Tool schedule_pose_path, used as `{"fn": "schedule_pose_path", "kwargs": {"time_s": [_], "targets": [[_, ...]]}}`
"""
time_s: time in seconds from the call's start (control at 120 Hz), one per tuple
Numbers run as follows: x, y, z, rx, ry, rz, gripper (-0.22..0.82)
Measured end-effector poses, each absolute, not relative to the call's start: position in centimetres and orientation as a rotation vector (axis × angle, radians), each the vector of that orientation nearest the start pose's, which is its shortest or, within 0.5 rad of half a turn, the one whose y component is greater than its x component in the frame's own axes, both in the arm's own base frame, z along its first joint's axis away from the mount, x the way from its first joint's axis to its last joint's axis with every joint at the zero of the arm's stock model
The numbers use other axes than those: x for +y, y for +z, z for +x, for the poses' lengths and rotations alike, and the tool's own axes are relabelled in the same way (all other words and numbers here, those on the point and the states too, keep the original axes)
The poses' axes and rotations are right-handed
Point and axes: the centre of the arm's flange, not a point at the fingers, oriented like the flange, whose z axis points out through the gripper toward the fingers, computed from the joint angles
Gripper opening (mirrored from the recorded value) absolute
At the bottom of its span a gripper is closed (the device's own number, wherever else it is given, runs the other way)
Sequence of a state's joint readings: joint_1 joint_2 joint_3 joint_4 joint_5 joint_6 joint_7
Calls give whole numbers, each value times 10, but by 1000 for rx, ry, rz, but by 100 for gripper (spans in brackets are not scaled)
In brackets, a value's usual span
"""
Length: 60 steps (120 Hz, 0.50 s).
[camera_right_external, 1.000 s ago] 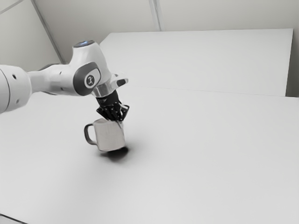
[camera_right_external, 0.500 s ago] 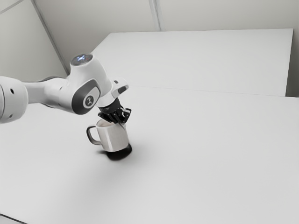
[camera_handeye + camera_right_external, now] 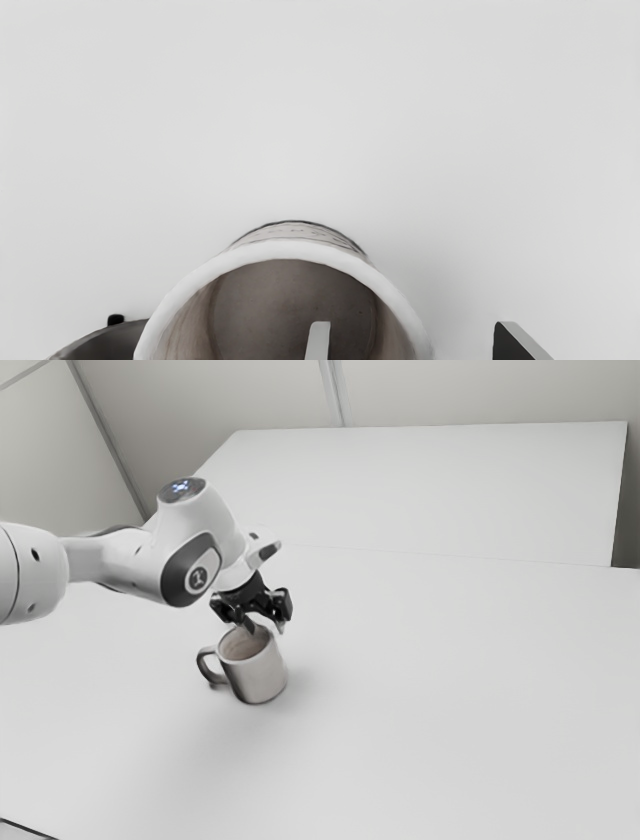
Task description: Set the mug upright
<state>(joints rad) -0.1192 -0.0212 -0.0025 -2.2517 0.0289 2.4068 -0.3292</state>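
Landmark: mug [image 3: 262, 674]. It stands on its base on the table [image 3: 440, 700], mouth up, handle [image 3: 206, 669] out to the exterior view's left.

Arm [image 3: 105, 563] enters from the exterior view's left, at a level above the mug. Its pale wrist section bulges up and to the exterior view's left of the mug, then bends over; from there the hand [image 3: 236, 573] slants down and toward the exterior view's right, ending at the mug's mouth. Pose of hand: tilted, not plumb over the mug.

Gripper [image 3: 266, 628]: black, tips down at the level of the mug's rim [image 3: 295, 251], on the side of the mug farther from the exterior camera. State: fingers [image 3: 318, 342] spread, a wide gap between the tips, nothing pinched. Wrist view puts one fingertip over the mug's mouth, the other outside the rim and apart from it; the mug's wall lies between them. Contact of the first tip with the inner wall: cannot tell. Handle lies on the mug's side away from the outer finger. Faint dark markings [image 3: 300, 232] run along the mug's outer wall, below the rim.
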Motion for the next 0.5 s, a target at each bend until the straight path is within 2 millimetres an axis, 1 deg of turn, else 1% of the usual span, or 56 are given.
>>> {"fn": "schedule_pose_path", "kwargs": {"time_s": [0.092,0.2,0.325,0.4,0.5], "targets": [[-66,409,532,-293,-288,-3132,41],[-64,435,541,-303,-321,-3130,49],[-51,475,556,-302,-330,-3110,54],[-42,494,561,-283,-319,-3088,56],[-34,525,566,-262,-307,-3069,58]]}}
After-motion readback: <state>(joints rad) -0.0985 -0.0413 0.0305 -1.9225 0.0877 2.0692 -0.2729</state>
